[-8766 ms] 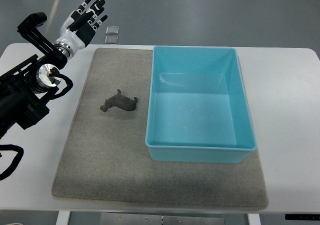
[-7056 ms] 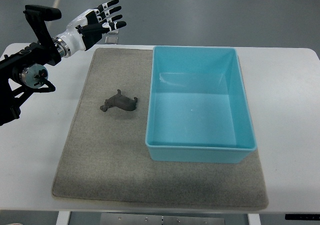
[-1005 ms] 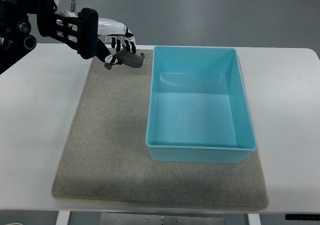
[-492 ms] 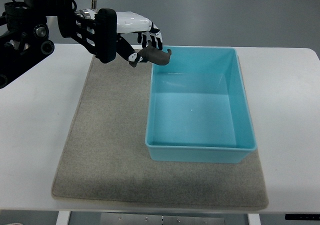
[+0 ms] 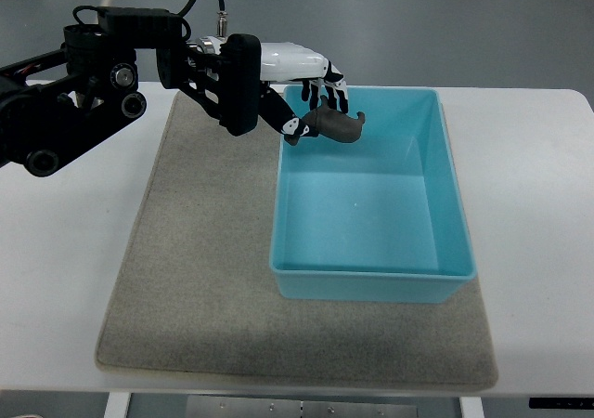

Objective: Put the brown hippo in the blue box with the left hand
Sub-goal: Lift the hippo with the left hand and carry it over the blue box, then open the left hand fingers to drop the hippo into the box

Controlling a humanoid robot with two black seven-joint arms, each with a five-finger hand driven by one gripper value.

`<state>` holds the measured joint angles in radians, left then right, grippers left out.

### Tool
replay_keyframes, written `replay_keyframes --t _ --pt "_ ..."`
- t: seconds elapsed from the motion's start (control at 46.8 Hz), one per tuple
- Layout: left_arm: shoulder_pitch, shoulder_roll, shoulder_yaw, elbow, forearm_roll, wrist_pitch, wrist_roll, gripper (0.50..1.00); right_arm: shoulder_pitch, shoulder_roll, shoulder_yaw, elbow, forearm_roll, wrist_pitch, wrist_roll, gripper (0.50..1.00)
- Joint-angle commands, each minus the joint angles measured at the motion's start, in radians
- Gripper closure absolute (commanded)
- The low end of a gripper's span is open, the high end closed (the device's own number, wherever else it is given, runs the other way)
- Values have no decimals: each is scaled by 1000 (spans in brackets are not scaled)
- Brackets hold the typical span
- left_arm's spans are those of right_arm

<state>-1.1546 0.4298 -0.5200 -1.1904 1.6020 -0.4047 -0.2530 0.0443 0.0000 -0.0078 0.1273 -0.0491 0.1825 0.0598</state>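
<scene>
Fingers point(image 5: 330, 87) gripping brown hippo point(image 5: 332, 125), above blue box point(image 5: 371, 267)

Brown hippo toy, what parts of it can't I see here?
Top view only:
- The small brown hippo toy: its neck and part of its head are hidden under the left robot hand.
- Its face is too small and dark to read.
- The blue plastic box: floor beneath the toy is hidden.

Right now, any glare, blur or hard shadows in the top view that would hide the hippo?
Top view: even, soft light; brown hippo reads sharp against the blue box, gripped in the left hand. Faint sheen on the box floor, no washout. Soft shadow on the grey mat below the box.
</scene>
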Motion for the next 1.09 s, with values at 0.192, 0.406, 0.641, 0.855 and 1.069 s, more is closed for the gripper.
replay_keyframes --t 0.192,0.406,0.641,0.855,1.069 --pt "4 -52 6 0 -8 0 1 1000 0 0 0 0 0 0 0 564" --pt "19 -63 8 2 -8 0 0 817 0 0 0 0 0 0 0 564" --pt "27 -63 3 3 -33 1 0 729 0 0 0 0 0 0 0 564" --pt "27 -63 6 3 -53 0 0 724 0 0 0 0 0 0 0 564" --pt "27 -59 -2 23 -54 1 0 724 0 0 0 0 0 0 0 564"
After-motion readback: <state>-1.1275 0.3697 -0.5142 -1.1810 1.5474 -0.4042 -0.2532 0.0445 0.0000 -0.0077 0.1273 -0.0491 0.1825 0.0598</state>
